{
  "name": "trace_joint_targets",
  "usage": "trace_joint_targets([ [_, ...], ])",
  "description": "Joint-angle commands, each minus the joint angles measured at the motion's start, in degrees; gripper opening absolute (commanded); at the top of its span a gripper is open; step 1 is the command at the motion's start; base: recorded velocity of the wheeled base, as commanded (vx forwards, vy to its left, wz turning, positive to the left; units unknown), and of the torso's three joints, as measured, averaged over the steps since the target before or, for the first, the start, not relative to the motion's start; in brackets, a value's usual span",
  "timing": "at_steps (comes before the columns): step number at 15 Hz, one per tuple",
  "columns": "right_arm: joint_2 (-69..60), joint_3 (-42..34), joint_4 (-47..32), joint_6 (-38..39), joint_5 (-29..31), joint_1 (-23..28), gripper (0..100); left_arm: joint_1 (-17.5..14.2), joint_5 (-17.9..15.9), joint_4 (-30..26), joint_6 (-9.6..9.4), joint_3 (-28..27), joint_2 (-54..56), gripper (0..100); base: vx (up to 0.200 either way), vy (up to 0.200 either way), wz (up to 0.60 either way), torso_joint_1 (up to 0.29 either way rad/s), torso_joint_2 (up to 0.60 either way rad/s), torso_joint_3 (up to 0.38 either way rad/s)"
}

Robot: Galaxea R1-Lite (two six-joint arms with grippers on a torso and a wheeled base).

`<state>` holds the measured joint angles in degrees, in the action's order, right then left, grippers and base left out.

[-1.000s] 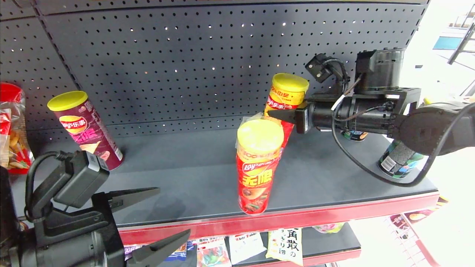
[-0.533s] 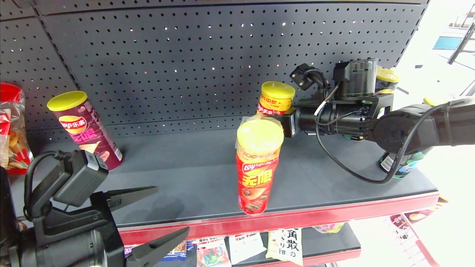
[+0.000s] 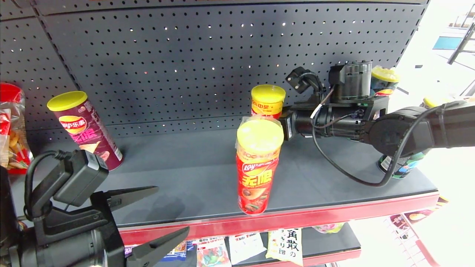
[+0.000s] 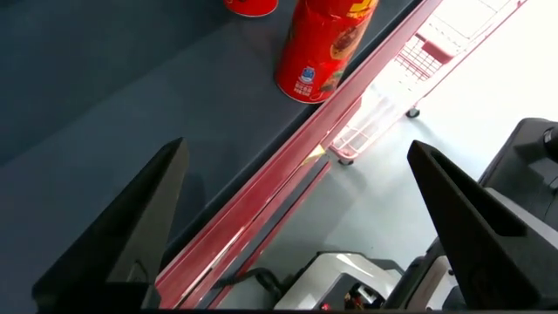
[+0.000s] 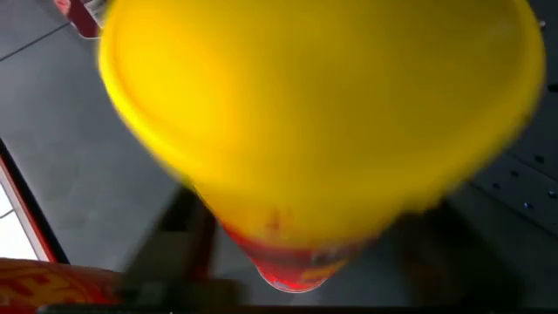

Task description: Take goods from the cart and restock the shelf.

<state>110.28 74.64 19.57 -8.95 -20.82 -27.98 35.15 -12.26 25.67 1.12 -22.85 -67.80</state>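
Head view: the yellow-lidded red can [image 3: 268, 102] stands upright at twelve o'clock from the front red can [image 3: 258, 167]. My right gripper [image 3: 274, 115] is opening at its side from three o'clock, which I judge is to seat it as the next in the row. Its base is hidden, so I cannot tell whether it touches the shelf [image 3: 185, 174]. My left gripper [image 3: 174, 210] hangs at seven o'clock, jaws apart and holding nothing, off the shelf's front edge.

Right gripper [image 3: 279, 118] lets go of the rear chip can [image 3: 268, 101] behind the front can [image 3: 257, 167].
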Motion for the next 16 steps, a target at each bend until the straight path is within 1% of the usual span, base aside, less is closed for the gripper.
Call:
trace_joint_targets([
  [1,-1.47,-1.08,0.03,-0.02,0.08,-0.50,100,0.01,0.05,0.08,-0.07,-0.01,-0.31,100,0.000,0.000,0.00,0.000,0.00,0.000],
  [3,-4.19,-4.15,0.03,0.16,0.17,-0.41,100,0.01,0.13,0.08,-0.07,-0.01,-0.40,100,0.000,0.000,0.00,0.000,0.00,0.000],
  [5,-7.62,-7.93,0.03,1.13,0.43,-0.41,100,0.10,1.28,0.08,-0.24,-0.01,-0.66,100,0.000,0.000,0.00,0.000,0.00,0.000],
  [6,-10.17,-10.92,0.12,1.83,1.75,-0.41,100,0.10,2.33,0.17,-0.33,-0.09,-1.54,100,0.000,0.000,0.00,0.000,0.00,0.000],
  [8,-14.04,-15.14,0.12,2.71,4.65,0.38,100,0.10,2.42,0.17,-0.51,-0.09,-2.95,100,0.000,0.000,0.00,0.000,0.00,0.000],
  [10,-18.43,-21.12,0.03,2.80,7.37,1.52,100,0.01,2.86,0.25,-0.51,-0.62,-5.06,100,0.000,0.000,0.00,0.000,0.00,0.000],
  [12,-25.20,-28.24,0.03,2.80,7.81,1.87,100,0.10,2.77,0.43,-0.68,-0.80,-7.69,100,0.000,0.000,0.00,0.000,0.00,0.000],
  [13,-28.71,-32.10,-0.05,2.80,7.81,1.87,100,0.10,2.77,0.43,-1.12,-0.80,-9.19,100,0.000,0.000,0.00,0.000,0.00,0.000],
  [15,-35.13,-41.24,-0.05,2.36,7.81,1.43,100,-0.25,2.86,0.43,-1.12,-0.97,-12.00,100,0.000,0.000,0.00,0.000,0.00,0.000],
  [16,-37.41,-43.71,0.03,2.36,7.73,1.43,100,-0.34,2.86,0.34,-1.21,-1.50,-13.14,100,0.000,0.000,0.00,0.000,0.00,0.000],
])
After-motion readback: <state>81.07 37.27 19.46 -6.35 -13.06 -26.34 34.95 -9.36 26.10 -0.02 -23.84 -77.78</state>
